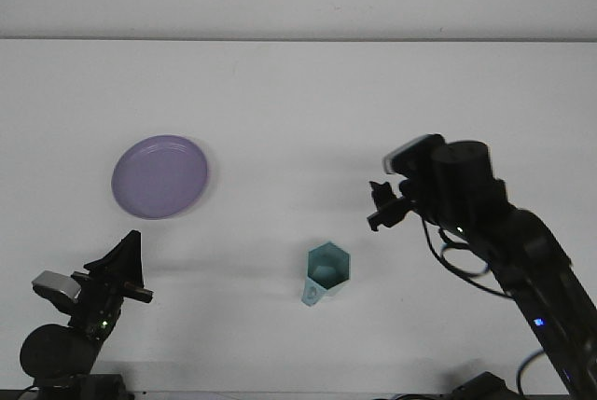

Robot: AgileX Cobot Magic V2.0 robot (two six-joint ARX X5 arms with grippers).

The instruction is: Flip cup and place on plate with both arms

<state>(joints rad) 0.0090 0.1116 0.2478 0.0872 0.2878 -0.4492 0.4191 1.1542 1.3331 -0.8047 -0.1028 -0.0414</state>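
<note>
While the right pincer (pixel 381 207) hangs raised above the worktop (pixel 373 102), holding nothing, its jaw setting cannot be told at this size. Below it and toward the left arm's side stands the teal cup (pixel 326 272), apart from it, mouth upward on the worktop; the flip is judged complete. The left pincer (pixel 129 260) sits low, well apart on the far side of the cup, empty; whether its jaws are spread cannot be told. Beyond the left pincer lies the purple plate (pixel 160 176), bare. Placement is not yet done. The next move calls for the left pincer to reach the cup, grip its wall and carry it upright to the plate.
</note>
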